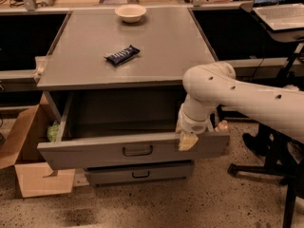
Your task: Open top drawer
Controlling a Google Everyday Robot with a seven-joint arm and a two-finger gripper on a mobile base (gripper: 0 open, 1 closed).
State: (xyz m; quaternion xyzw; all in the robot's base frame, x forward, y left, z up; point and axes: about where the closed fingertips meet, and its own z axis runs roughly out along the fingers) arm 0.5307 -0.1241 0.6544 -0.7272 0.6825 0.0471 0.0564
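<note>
the hand (pixel 187 139) is sitting at the front rim of the top drawer (pixel 90 154), right of the handle (pixel 137 150), likely for pulling; its grip i cannot tell.

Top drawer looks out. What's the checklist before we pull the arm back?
1. top drawer open: ok, pulled well out, inside shows.
2. claw located: ok, at the drawer front's top edge, right of the handle.
3. claw free of the drawer front: cannot tell.
4. lower drawer shut: ok.
5. box clear of the drawer's left corner: cannot tell, they sit close.
6. bar and bowl back from the top's front edge: ok.
</note>
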